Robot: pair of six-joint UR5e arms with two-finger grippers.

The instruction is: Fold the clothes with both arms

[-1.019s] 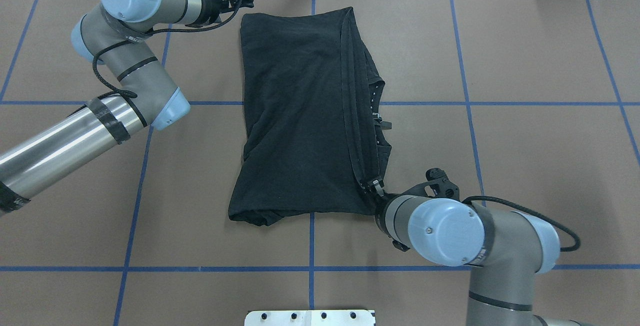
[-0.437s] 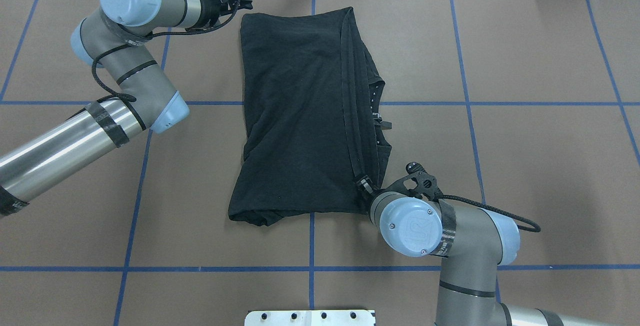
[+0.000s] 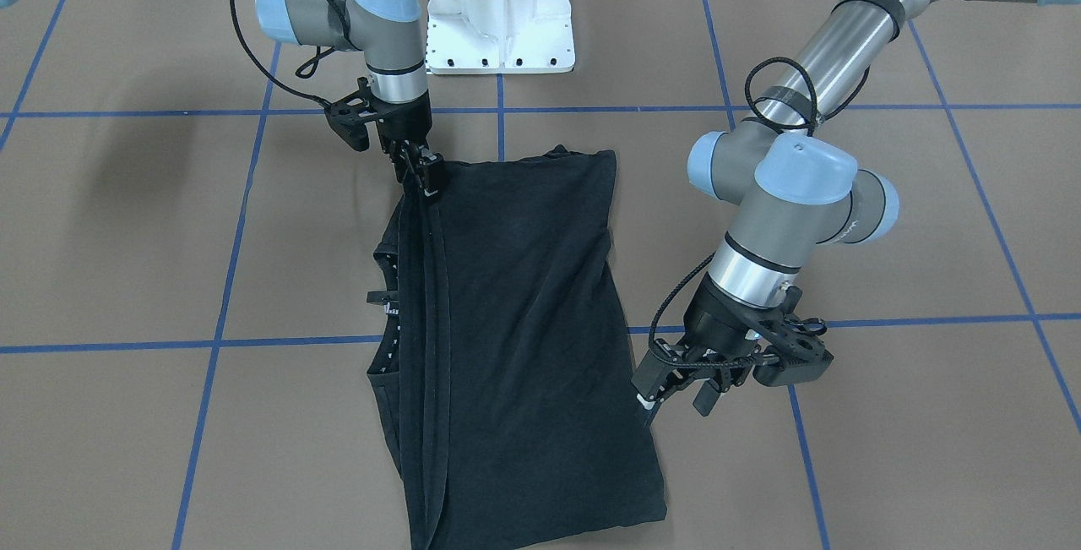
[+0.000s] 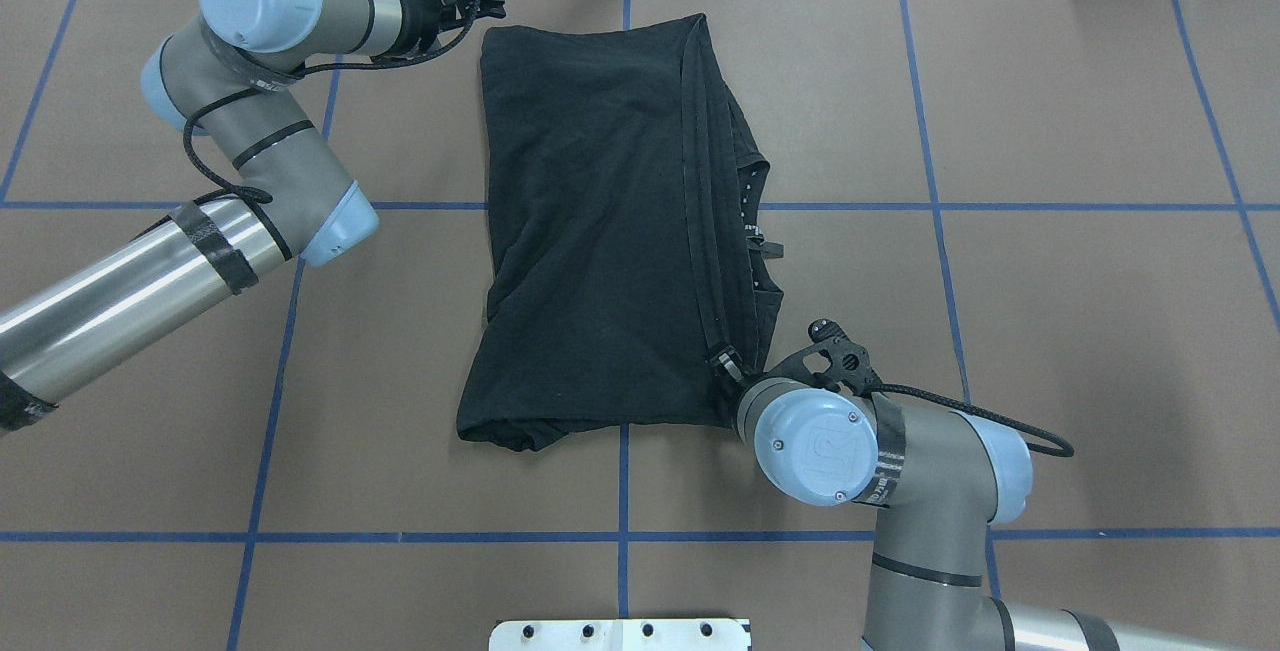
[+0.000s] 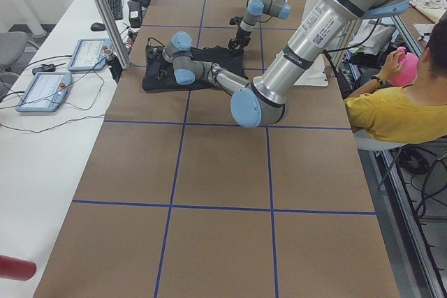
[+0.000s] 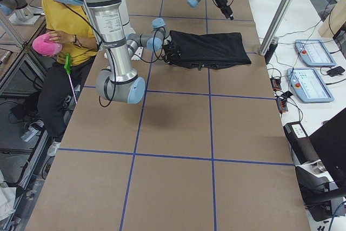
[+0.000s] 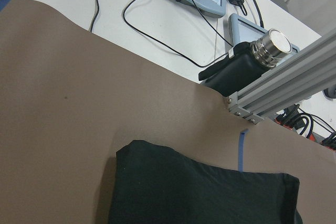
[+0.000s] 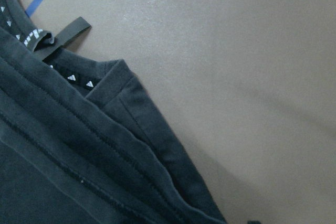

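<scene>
We are setting grips for another fold: our right gripper [image 3: 422, 174] is at a corner of the T-shirt [image 3: 524, 322]; the left gripper [image 3: 676, 394], spread wide, must next take its edge.

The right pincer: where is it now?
In the overhead view, the right pincer is right of centre, at the lower right corner of the black T-shirt.

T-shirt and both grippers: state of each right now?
T-shirt: folded lengthwise, flat on the table, collar edge exposed on the robot's right side.
Left gripper: open, beside the T-shirt's far corner, off the cloth.
Right gripper: tips at the T-shirt's near corner; cannot tell whether it grips.
</scene>
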